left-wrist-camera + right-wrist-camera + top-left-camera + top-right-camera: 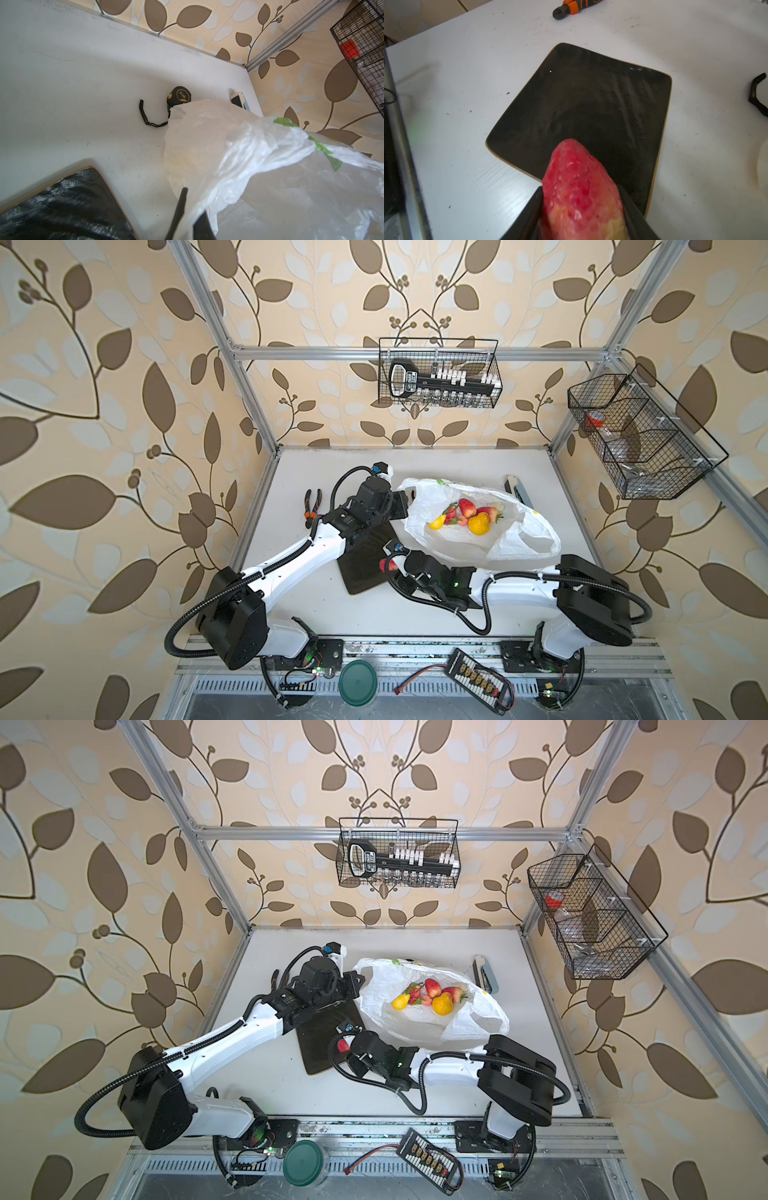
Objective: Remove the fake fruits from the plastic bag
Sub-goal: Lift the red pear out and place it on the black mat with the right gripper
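Top views: left gripper (409, 499) is pressed together on the left rim of the plastic bag (521, 537). I judge this keeps the mouth lifted and open so the pile is reachable. Fake fruits (467, 515) are heaped mid-bag, red and yellow ones touching. Right gripper (388, 563) is outside the bag, pinching one strawberry (382, 566) over the right edge of the black mat (361, 572), just beside the bag's near edge. The mat looks like the drop spot. There is bare table (299, 605) in front of the mat, and the pliers (311, 509) are well apart at the left.

Left wrist view: white film is caught between the two dark fingers (180, 205), and the bag billows outward from the pinch. A tape measure (180, 96) sits half behind the bag's far side, its strap on the table. A phone-like device (238, 99) lies near the far corner. That side is crowded, so dragging the bag there would likely shove them. The fruit is hidden in this view.

Right wrist view: the strawberry is clamped between both fingers, tip pointing toward the mat. The mat's surface is bare with plenty of room. The mat's near edge is right under the fruit; height above it is unclear. Releasing here may land it on the edge, so a bit further in looks safer.
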